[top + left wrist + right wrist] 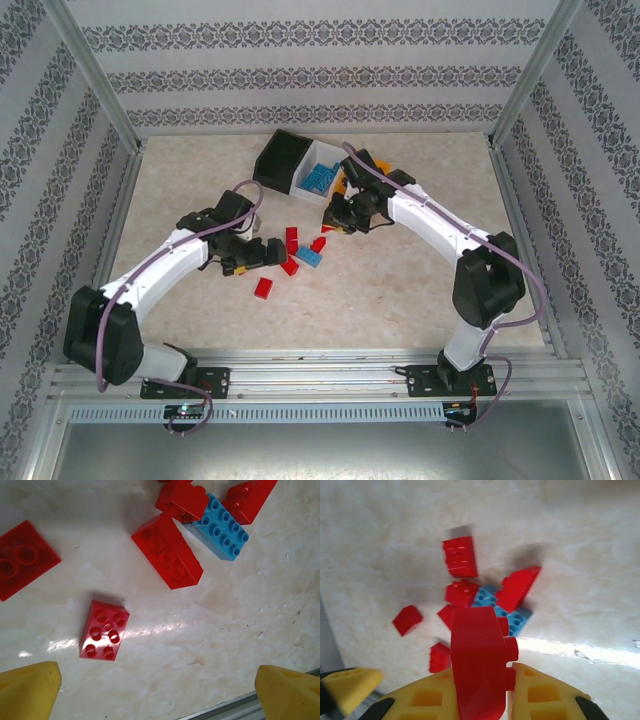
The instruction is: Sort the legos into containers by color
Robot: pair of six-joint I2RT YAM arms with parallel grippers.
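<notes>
Legos: loose red and blue bricks [300,250] cluster at the centre of the overhead frame; lone red brick [263,287] sits apart, lower left of the cluster.
Left wrist view: small red six-stud brick [104,630] is left of centre; long red brick [167,550] and blue brick [222,527] lie toward the upper right.
Containers: row at upper centre; black bin [275,165], white bin [325,150] holding blue bricks, orange bin [343,183] mostly hidden by the right arm.
Left pincer [160,695]: spread wide, nothing in it, hovering over the table [200,645].
Right pincer [485,685]: clamped on held red brick [477,645], above the cluster.
</notes>
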